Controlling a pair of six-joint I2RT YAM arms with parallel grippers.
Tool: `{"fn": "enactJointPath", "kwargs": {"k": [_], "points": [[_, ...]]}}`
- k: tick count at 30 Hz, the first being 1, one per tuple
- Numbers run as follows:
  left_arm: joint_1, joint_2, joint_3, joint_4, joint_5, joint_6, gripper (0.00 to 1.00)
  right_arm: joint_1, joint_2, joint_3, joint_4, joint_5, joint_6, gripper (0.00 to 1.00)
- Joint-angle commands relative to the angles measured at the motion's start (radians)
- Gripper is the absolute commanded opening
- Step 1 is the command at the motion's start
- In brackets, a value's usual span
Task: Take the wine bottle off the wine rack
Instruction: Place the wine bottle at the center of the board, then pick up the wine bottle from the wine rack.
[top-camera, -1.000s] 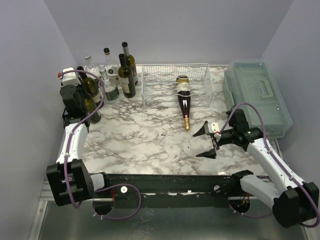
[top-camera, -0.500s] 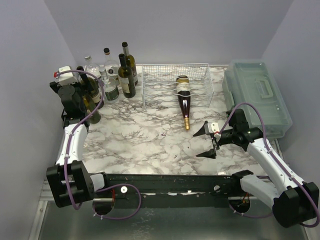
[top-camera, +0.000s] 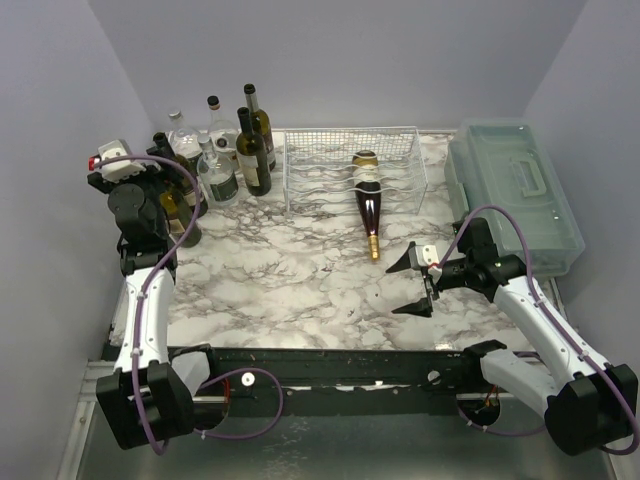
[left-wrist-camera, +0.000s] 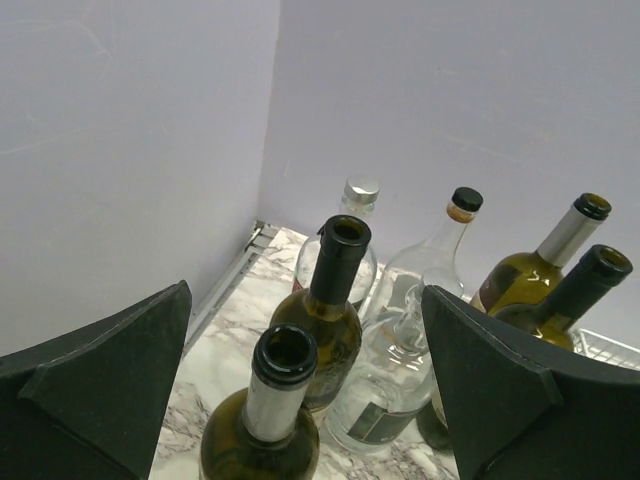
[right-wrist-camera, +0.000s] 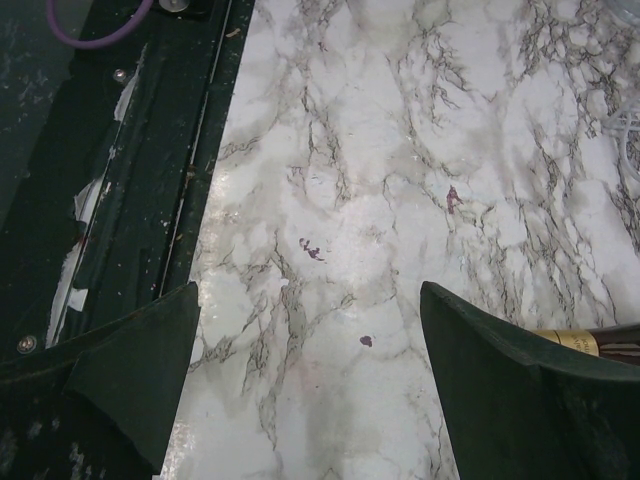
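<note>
Left arm: raised in the left part of the overhead view, my left hand (left-wrist-camera: 305, 292) aimed at the standing bottles (top-camera: 215, 150) in the upper left corner of the desk (top-camera: 280, 275).
Left hand: fingers spread wide, nothing between them; from the wrist I look down on open bottle necks.
Right arm: reaching in from the lower right, my right hand (top-camera: 395, 291) low over bare marble, pointing left.
Right hand: fingers wide apart, holding nothing.
Change: a second ago my left hand was closed in among the standing bottles; it has since opened and drawn back toward the left edge. My right arm and the wine bottle have not moved.
Wine bottle (top-camera: 368, 205): upper middle of the overhead view, lying lengthwise, base end in the rack (top-camera: 300, 140), neck sticking out at the front toward my right hand; well apart from both hands.
Look: dark red-brown glass, gold foil on the neck, whose tip shows at the right edge of my right wrist view.
</note>
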Motion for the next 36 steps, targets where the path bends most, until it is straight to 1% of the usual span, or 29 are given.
{"fn": "enactJointPath", "kwargs": {"k": [1,10,11,16,19,23,27,31,36], "points": [[0.007,-0.068,-0.034,-0.053,0.032,-0.096,0.99,-0.005,-0.007,0.03,-0.023,-0.002,-0.011,0.95],[0.007,-0.207,-0.088,-0.118,0.117,-0.214,0.99,-0.015,-0.014,0.032,-0.024,-0.009,-0.01,0.95],[0.007,-0.221,-0.088,-0.131,0.147,-0.227,0.99,-0.015,-0.014,0.031,-0.024,-0.009,-0.01,0.95],[0.005,-0.281,-0.083,-0.221,0.212,-0.279,0.99,-0.017,-0.019,0.031,-0.026,-0.011,-0.011,0.95],[0.005,-0.318,-0.077,-0.3,0.217,-0.312,0.99,-0.02,-0.021,0.032,-0.026,-0.012,-0.01,0.95],[-0.009,-0.362,-0.066,-0.415,0.2,-0.328,0.99,-0.022,-0.021,0.032,-0.027,-0.016,-0.01,0.95],[-0.051,-0.398,-0.047,-0.502,0.145,-0.316,0.99,-0.025,-0.019,0.03,-0.026,-0.017,-0.01,0.95],[-0.085,-0.412,-0.013,-0.595,0.126,-0.328,0.99,-0.028,-0.017,0.029,-0.023,-0.017,-0.008,0.95],[-0.158,-0.418,0.028,-0.712,0.016,-0.37,0.99,-0.032,-0.014,0.03,-0.02,-0.017,-0.006,0.95]]}}
